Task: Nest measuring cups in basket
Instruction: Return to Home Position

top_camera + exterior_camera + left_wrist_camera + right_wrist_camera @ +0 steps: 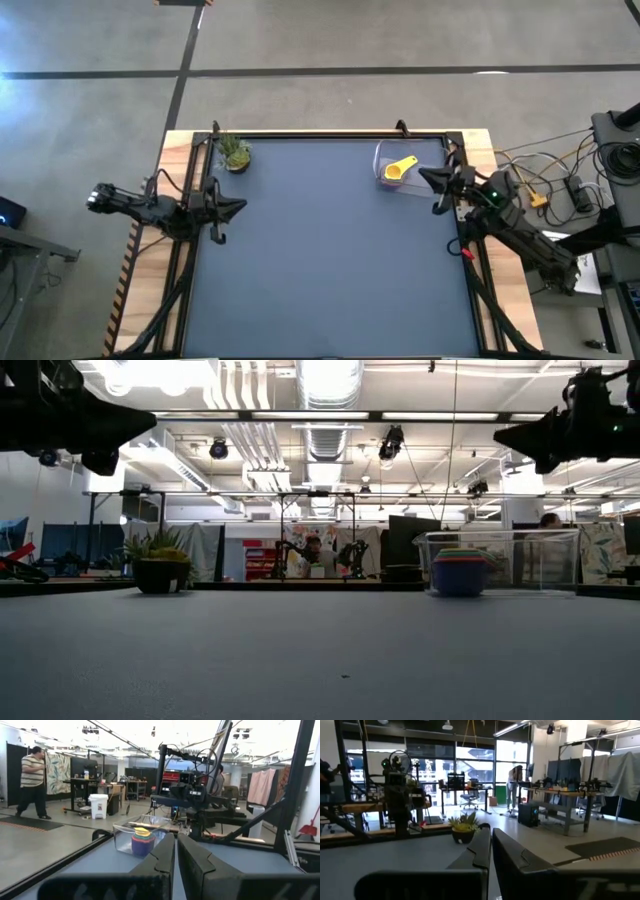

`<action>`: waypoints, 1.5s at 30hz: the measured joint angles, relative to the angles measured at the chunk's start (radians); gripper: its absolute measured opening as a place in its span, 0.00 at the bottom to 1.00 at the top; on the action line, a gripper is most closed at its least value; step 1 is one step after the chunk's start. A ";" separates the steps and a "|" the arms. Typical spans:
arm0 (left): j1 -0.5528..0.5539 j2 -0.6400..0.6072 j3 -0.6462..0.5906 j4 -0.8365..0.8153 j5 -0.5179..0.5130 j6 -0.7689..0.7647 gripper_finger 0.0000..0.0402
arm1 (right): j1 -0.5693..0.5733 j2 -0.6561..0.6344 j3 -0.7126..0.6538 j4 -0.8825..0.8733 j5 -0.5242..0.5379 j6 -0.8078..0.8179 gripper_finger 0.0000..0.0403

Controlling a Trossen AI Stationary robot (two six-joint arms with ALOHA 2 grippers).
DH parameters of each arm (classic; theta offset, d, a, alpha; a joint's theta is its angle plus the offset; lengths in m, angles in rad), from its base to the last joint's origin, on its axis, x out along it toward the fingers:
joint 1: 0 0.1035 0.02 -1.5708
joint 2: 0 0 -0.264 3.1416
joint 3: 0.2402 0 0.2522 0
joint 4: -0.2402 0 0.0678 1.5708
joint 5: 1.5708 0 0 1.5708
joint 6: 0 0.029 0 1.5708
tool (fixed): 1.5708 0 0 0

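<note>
The clear basket [405, 170] stands at the far right of the blue table, holding the measuring cups nested in one stack; the yellow cup [399, 169] lies on top. In the low view the stack [460, 572] shows coloured rims inside the basket [500, 563]. The left wrist view shows the basket [142, 837] with the stack [142, 841]. My left gripper [238, 208] hovers shut at the table's left edge. My right gripper [428, 178] hovers shut above the basket's right part, touching nothing.
A small potted plant [235, 154] stands at the table's far left corner, also seen as a plant [463, 827] in the right wrist view. A black frame rims the table [330, 270]. A person [33, 782] stands in the room beyond.
</note>
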 joint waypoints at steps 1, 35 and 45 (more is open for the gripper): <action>0.000 0.000 0.000 0.001 0.000 0.000 0.01 | 0.000 0.000 -0.012 0.008 0.000 -0.005 0.02; 0.000 0.006 -0.001 -0.047 -0.008 -0.011 0.01 | 0.000 0.007 -0.081 -0.063 0.143 -0.090 0.02; 0.000 0.007 0.001 -0.047 -0.008 -0.011 0.01 | 0.000 0.024 -0.081 -0.066 0.146 -0.092 0.02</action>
